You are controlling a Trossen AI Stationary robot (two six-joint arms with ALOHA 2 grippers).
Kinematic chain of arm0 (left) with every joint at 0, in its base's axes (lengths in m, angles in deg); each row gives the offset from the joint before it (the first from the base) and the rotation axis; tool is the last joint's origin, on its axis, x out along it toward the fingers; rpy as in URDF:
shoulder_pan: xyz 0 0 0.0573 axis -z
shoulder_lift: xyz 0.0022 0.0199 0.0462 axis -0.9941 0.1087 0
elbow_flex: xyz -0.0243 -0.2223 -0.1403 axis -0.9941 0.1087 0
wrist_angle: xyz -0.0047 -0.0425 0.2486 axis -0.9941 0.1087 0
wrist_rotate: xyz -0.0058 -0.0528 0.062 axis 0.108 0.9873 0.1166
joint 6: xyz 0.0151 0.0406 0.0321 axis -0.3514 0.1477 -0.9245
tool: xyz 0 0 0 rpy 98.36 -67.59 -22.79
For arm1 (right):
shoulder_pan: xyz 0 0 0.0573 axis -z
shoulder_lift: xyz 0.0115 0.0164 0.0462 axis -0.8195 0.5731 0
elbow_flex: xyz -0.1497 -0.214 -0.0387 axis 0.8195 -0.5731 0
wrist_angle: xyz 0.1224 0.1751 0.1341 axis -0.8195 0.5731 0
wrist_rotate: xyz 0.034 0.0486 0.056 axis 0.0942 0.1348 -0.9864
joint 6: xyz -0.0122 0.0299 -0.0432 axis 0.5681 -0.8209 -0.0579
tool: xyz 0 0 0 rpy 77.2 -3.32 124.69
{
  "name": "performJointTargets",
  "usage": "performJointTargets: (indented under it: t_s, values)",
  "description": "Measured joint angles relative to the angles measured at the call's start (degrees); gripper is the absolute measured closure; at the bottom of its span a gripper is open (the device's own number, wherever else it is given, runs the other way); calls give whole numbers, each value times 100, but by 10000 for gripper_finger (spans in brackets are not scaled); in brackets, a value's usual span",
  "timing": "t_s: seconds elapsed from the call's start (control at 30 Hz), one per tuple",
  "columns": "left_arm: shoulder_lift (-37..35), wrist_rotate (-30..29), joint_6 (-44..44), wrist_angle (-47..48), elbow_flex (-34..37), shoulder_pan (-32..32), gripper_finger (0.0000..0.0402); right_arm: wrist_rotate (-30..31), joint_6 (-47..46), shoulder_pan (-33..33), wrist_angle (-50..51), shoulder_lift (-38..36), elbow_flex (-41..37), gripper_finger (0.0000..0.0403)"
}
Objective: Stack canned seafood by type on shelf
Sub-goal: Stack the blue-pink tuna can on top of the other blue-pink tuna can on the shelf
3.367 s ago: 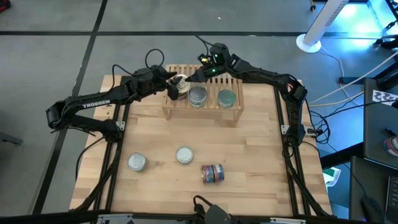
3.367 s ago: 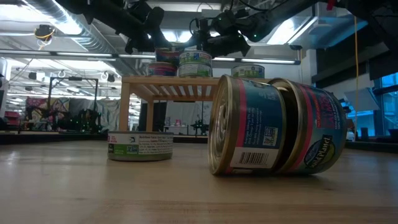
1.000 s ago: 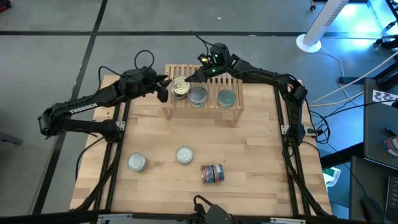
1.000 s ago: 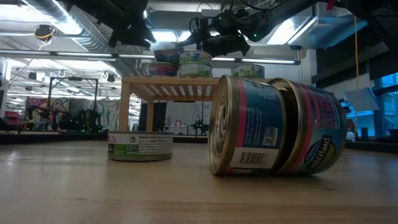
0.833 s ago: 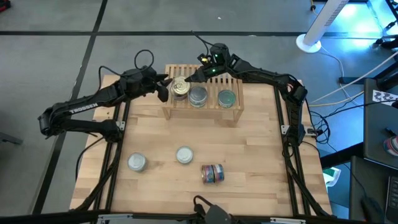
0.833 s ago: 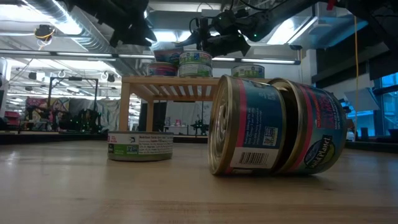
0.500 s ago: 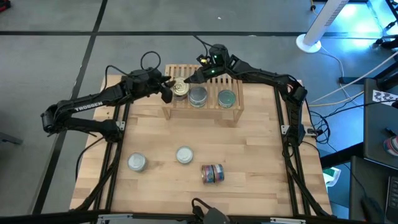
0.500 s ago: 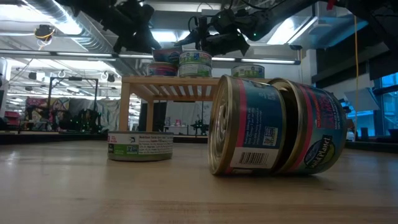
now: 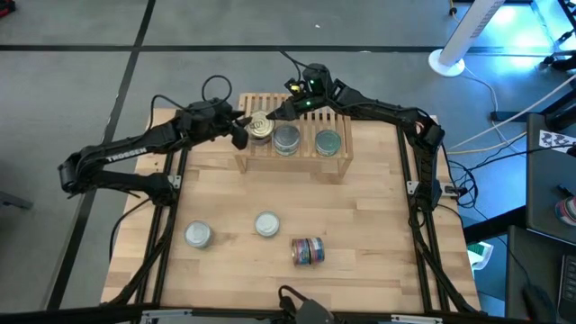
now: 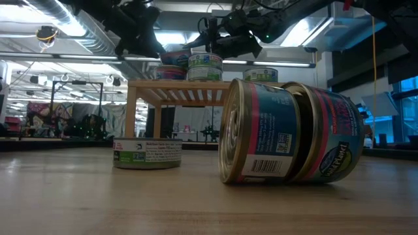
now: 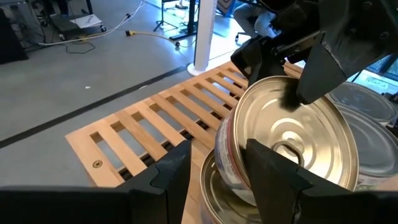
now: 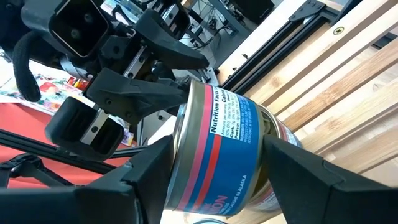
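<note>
Table front: you are seeing a labelled tin pair (image 9: 308, 251) lying sideways, two tins (image 9: 198, 235) upright.
Shelf (image 9: 335, 167): carrying two stacks and a single tin.
Right gripper (image 9: 270, 114): clamping the tilted top tin (image 12: 227, 152).
Left gripper (image 9: 239, 131): fingers apart, probably just beside it.

White fan base (image 9: 447, 61) on grey floor (image 9: 72, 81) beyond counter's (image 9: 360, 216) far right corner; cables (image 9: 500, 99) nearby.

One wooden shelf (image 9: 335, 165). Two stacks of tins stand on it, gold-lidded (image 9: 261, 126) and grey (image 9: 286, 139), and a single greenish (image 9: 328, 141) tin. On the table (image 9: 360, 252) are two single tins (image 9: 198, 235) (image 9: 266, 224) and one toppled pair (image 9: 309, 251).
</note>
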Motion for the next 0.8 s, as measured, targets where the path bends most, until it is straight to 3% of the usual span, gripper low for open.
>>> performJointTargets:
  t_s: [0.5, 0.8]
  values:
    - [-361, -70, 242, 802, 28, -4, 253, -104, 21, -2, -7, -4, 0, 159]
    - [-473, -34, 124, 248, 26, 0, 253, -72, 17, -2, -7, -4, 0, 159]
